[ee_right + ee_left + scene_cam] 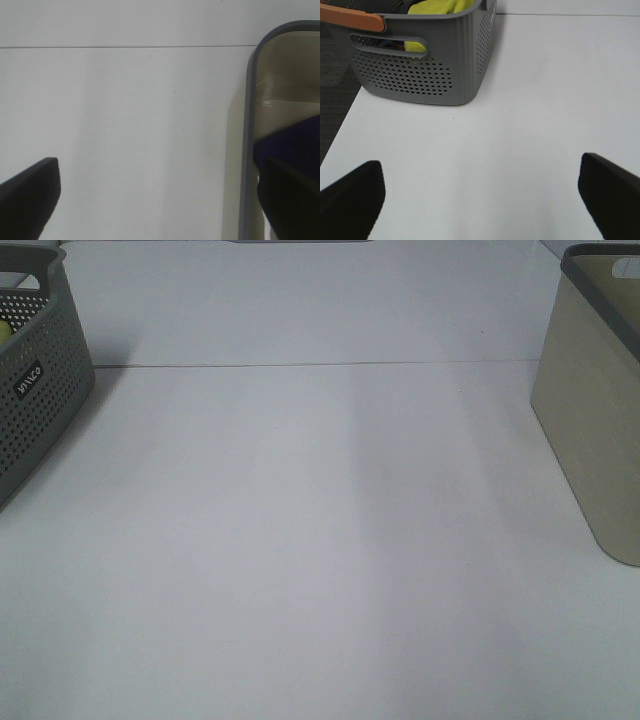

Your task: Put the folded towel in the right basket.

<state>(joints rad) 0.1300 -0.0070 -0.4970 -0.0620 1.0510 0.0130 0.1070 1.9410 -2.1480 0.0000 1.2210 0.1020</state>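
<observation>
The right basket (pixel 590 440) is beige with a dark grey rim and stands at the table's right edge. In the right wrist view its rim (pixel 248 125) shows, with a dark blue cloth (pixel 290 145) lying inside it, which looks like the towel. My right gripper (pixel 160 200) is open and empty, with one finger (pixel 292 200) above the basket's opening and the other over the table. My left gripper (pixel 480 200) is open and empty above the bare table in front of the left basket. Neither gripper shows in the exterior high view.
A grey perforated basket (pixel 40 390) stands at the table's left edge. In the left wrist view this basket (pixel 420 75) holds a yellow-green cloth (pixel 440 6) and has an orange handle (pixel 350 19). A thin seam (pixel 320 365) crosses the white table.
</observation>
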